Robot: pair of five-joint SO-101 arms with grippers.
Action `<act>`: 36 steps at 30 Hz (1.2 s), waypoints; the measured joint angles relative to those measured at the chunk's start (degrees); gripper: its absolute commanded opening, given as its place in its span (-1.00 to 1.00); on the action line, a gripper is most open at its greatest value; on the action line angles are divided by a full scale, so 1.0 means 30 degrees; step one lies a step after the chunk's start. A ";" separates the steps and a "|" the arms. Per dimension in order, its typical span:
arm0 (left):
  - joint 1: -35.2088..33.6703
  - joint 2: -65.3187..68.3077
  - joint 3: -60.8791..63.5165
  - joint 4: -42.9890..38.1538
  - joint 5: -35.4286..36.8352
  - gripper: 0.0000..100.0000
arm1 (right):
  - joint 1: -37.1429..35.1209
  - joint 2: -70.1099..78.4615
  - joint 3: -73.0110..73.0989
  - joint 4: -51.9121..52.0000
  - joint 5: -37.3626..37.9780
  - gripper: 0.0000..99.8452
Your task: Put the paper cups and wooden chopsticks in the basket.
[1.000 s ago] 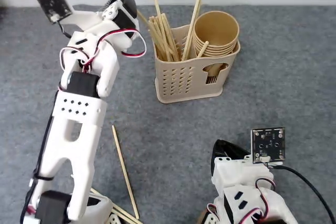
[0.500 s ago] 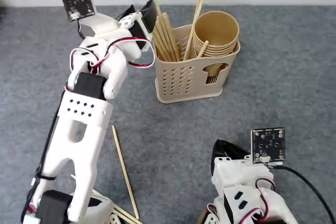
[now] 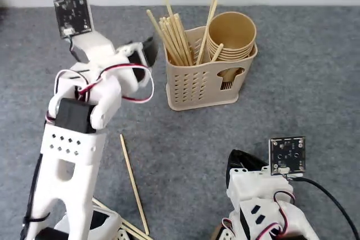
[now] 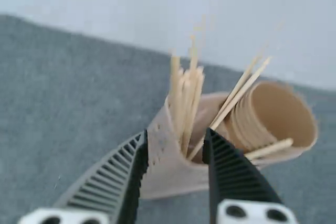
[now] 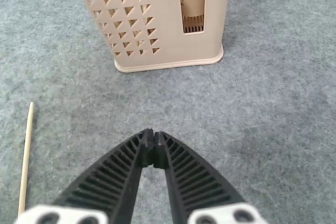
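The beige perforated basket point(image 3: 205, 85) stands at the middle back of the table. It holds a stack of paper cups point(image 3: 231, 33) and a bundle of wooden chopsticks point(image 3: 173, 35). My left gripper point(image 3: 148, 51) hovers just left of the basket, open and holding nothing. In the left wrist view the basket point(image 4: 170, 174), its chopsticks point(image 4: 187, 103) and the cups point(image 4: 273, 116) lie beyond the open left gripper point(image 4: 175, 135). A loose chopstick point(image 3: 134, 184) lies on the mat in front of the basket. My right gripper point(image 5: 153, 149) is shut and holds nothing, low over the mat in front of the basket point(image 5: 157, 19).
More loose chopsticks point(image 3: 122, 224) lie by the left arm's base at the front left. The loose chopstick point(image 5: 25, 157) is off to one side of the right gripper. Grey mat point(image 3: 304, 94) covers the table, with a pale wall behind.
The left gripper carried a chopstick to the basket, let it go among the others, opened and drew back to the left. The right arm has not moved.
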 measured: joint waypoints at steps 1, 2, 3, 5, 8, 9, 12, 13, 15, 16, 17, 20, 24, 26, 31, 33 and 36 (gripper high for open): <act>0.0000 0.0000 0.0000 0.0674 0.0000 -0.66 | 0.0000 0.0000 0.0000 0.0000 0.0000 -0.98; 0.0000 0.0000 0.0000 0.1348 0.0000 -0.66 | 0.0000 0.0000 0.0000 0.0000 0.0000 -0.98; 0.0000 0.0000 0.0000 0.2022 -0.0029 -0.66 | 0.0000 0.0000 0.0000 0.0000 0.0000 -0.98; 0.0000 0.0000 0.0000 0.3516 -0.0059 -0.66 | 0.0147 0.0000 0.0000 0.0000 0.0000 -0.98; 0.0000 -0.0029 0.0088 0.5480 -0.0059 -0.66 | 0.0147 0.0000 0.0000 0.0000 0.0000 -0.98; 0.0000 -0.0088 0.0322 0.6007 -0.0059 -0.66 | 0.0147 0.0000 0.0000 0.0000 0.0000 -0.98; 0.0000 -0.0234 0.1700 0.7004 -0.0059 -0.66 | 0.0147 0.0000 0.0000 0.0000 0.0000 -0.98; 0.0000 -0.0234 0.2374 0.7062 -0.0059 -0.66 | 0.0147 0.0000 0.0000 0.0000 0.0000 -0.98; 0.0000 -0.0234 0.3985 0.7062 -0.0059 -0.66 | 0.0147 0.0000 0.0000 0.0000 0.0000 -0.98; 0.0000 -0.0234 0.4923 0.7033 -0.0059 -0.66 | 0.0147 0.0000 0.0000 0.0000 0.0000 -0.98; 0.0000 -0.0234 0.5832 0.6828 -0.0059 -0.66 | 0.0147 0.0000 0.0000 0.0000 0.0000 -0.98; -0.0029 -0.0234 0.8645 0.5861 -0.0059 -0.66 | 0.0147 0.0000 0.0000 0.0000 0.0000 -0.98; -0.1377 -0.0234 1.1546 0.3868 -0.0059 -0.66 | 0.0117 0.0000 0.0000 0.0000 0.0000 -0.98; -0.2344 -0.0234 1.2542 0.2784 -0.0088 -0.66 | 0.0117 0.0000 0.0000 0.0000 0.0000 -0.98; -0.3018 -0.0234 1.4799 0.1143 -0.1114 -0.66 | 0.0117 0.0000 0.0000 0.0000 0.0000 -0.98; -0.3077 -0.0234 1.5473 0.0410 -0.1172 -0.66 | 0.0117 0.0000 0.0000 0.0000 0.0000 -0.98; -0.3048 -0.0234 1.6527 -0.0938 -0.1172 -0.66 | 0.0117 0.0000 0.0000 0.0000 0.0000 -0.98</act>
